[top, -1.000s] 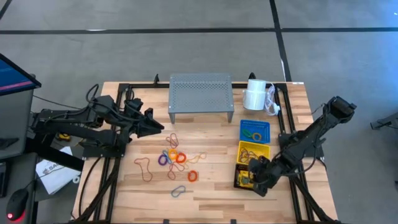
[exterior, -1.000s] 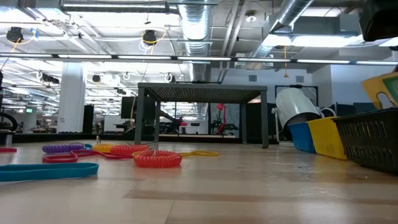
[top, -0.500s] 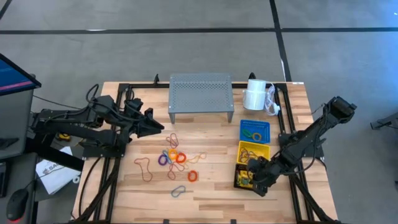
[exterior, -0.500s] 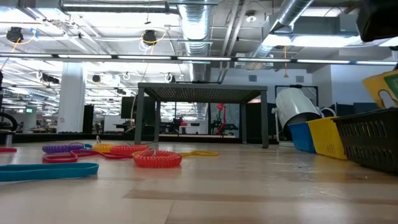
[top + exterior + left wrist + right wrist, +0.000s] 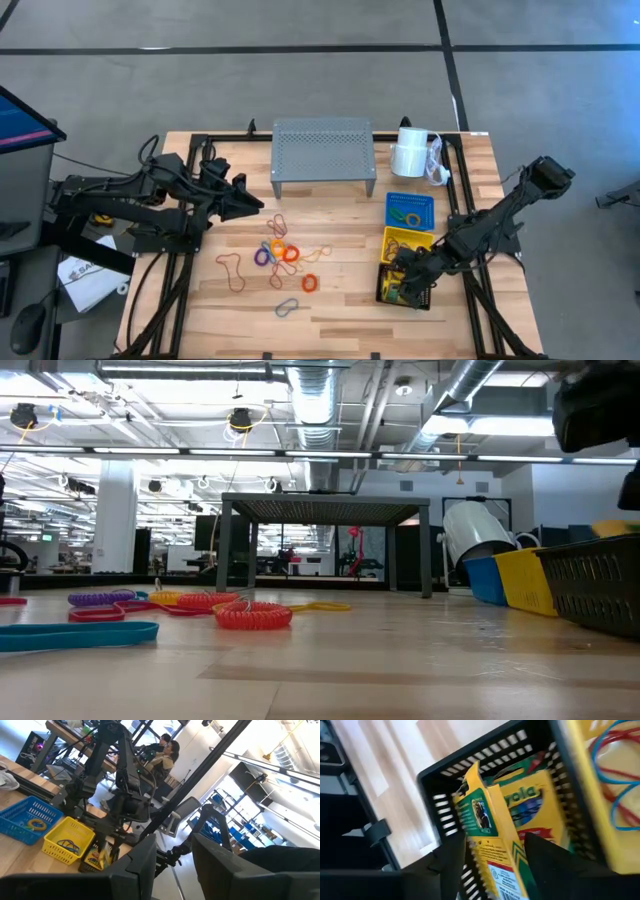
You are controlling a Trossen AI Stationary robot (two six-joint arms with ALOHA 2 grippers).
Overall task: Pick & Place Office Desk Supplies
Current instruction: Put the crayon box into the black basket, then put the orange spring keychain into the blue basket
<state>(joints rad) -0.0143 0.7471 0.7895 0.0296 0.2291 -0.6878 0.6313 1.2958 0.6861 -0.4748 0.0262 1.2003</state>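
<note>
Near right table edge | table (image 5: 340,300): bare wood open at front | shelf (image 5: 323,155) at rear | black basket (image 5: 402,290) holds crayon boxes (image 5: 500,835) | right gripper (image 5: 415,278) over it, fingers now spread, box released since earlier | left gripper (image 5: 252,204) parked left, fingers part-open | loops (image 5: 285,255) mid-table.
</note>
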